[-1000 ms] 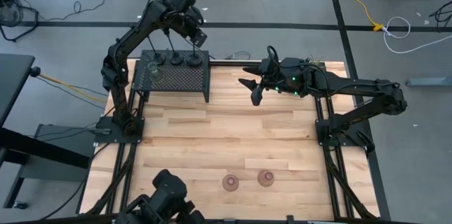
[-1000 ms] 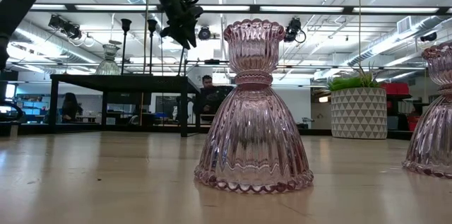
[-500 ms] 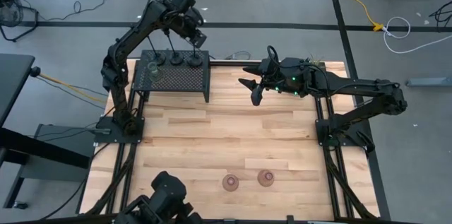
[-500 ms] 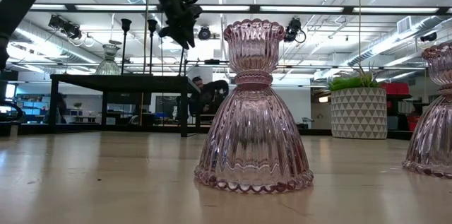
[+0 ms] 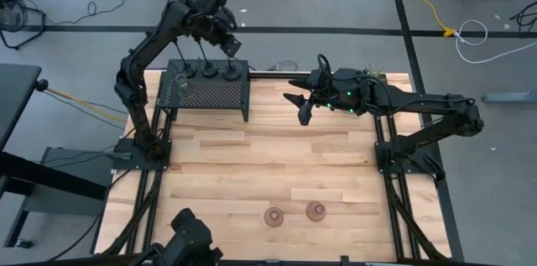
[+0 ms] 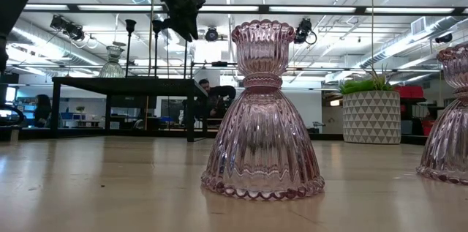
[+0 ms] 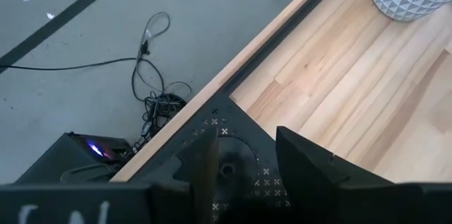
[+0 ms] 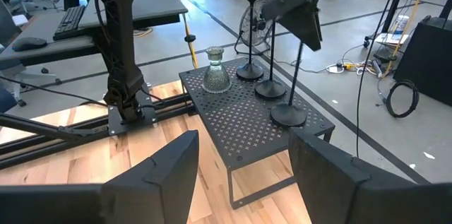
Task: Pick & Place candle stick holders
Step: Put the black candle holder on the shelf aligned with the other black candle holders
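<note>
On the far left corner of the bench we see the black mesh box, and four candle stick holders stand on its top: three black holders in a row and one pale green glass holder just beside them. The two pinkish glass holders stand near the front edge of the bench, close to each other but apart. The left gripper hangs above the box, over the black holder at the end of the row; its fingers are spread, with this holder's base visible between them. The right gripper hovers over the bare wood to the right of the box, and its fingers are spread too and hold nothing.
</note>
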### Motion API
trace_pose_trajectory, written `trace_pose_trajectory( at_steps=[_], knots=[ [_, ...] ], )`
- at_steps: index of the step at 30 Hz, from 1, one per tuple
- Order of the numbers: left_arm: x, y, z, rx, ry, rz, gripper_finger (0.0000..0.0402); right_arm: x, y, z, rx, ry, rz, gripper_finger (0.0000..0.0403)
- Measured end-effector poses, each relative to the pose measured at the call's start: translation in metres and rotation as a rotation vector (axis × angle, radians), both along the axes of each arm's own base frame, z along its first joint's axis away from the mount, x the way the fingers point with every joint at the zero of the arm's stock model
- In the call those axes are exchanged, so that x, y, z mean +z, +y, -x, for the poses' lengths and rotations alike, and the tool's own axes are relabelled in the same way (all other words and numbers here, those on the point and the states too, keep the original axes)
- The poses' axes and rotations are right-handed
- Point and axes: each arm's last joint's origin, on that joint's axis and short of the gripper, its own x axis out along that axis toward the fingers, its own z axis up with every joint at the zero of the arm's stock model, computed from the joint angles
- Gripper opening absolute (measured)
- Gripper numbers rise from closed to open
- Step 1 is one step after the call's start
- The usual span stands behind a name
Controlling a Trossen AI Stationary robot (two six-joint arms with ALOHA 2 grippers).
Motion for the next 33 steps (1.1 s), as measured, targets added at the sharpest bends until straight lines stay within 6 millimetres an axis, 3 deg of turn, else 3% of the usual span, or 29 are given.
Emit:
trace_pose_trajectory(
  at_steps=[19,25,33],
  knots=[
    [0.047,-0.026,0.02,-0.021,-0.173,-0.149,0.0147,0.0,0.0,0.0,0.001,0.0,0.0,0.022],
    [0.048,-0.026,0.021,-0.007,-0.157,-0.168,0.0147,0.0,0.0,0.0,0.001,0.0,0.0,0.022],
    [0.033,-0.014,0.01,0.005,-0.117,-0.138,0.0147,0.0,0.0,0.0,0.001,0.0,0.0,0.022]
  ],
)
